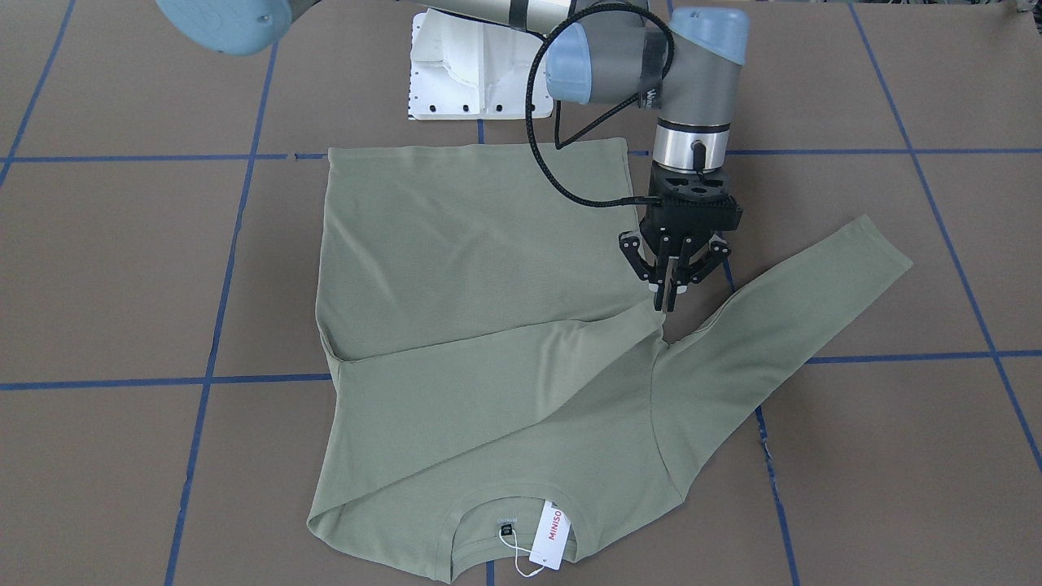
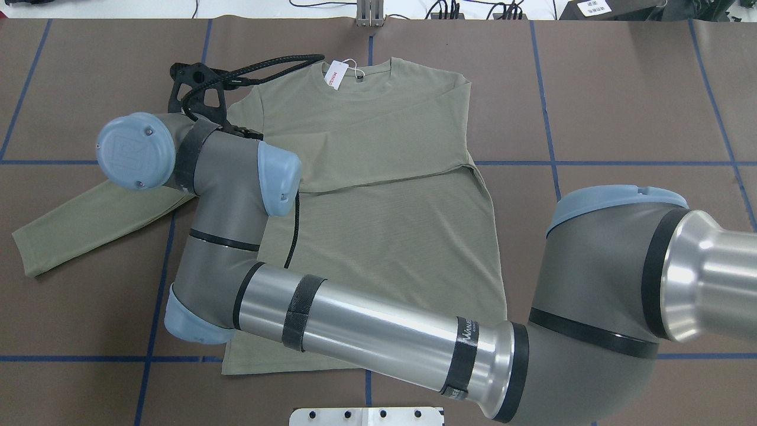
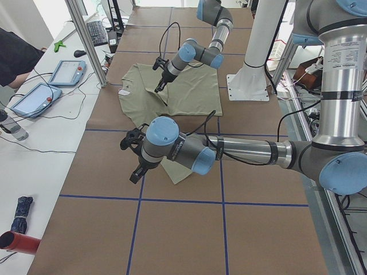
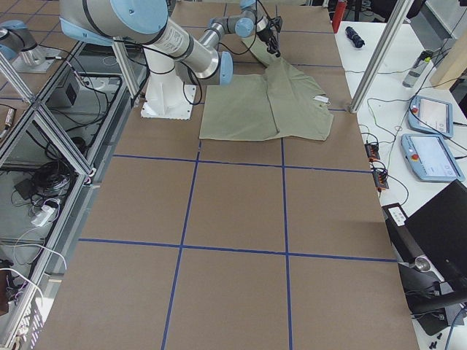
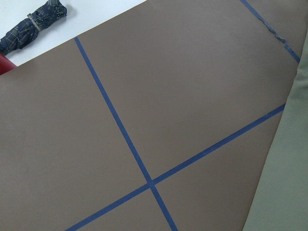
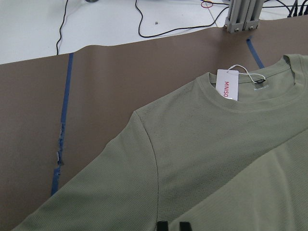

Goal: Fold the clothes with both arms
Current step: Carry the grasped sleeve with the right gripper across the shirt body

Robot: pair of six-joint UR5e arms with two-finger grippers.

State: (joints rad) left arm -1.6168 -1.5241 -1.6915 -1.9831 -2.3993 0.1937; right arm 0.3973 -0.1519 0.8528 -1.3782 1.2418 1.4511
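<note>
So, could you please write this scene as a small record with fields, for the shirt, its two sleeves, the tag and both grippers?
shirt: sage-green, flat on the brown table, collar away from the robot
folded sleeve: robot's right one, laid across the body, ending by the other armpit
spread sleeve: robot's left one, stretched out on the table
hang tag: white, red MINISO, at the collar
right gripper: shut, just above the left armpit
left gripper: above the table beside the spread sleeve; open or shut unclear

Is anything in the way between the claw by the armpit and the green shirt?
Nothing visible. The right gripper points down at the shirt beside the spread sleeve's armpit, and only bare cloth lies under its tips.
</note>
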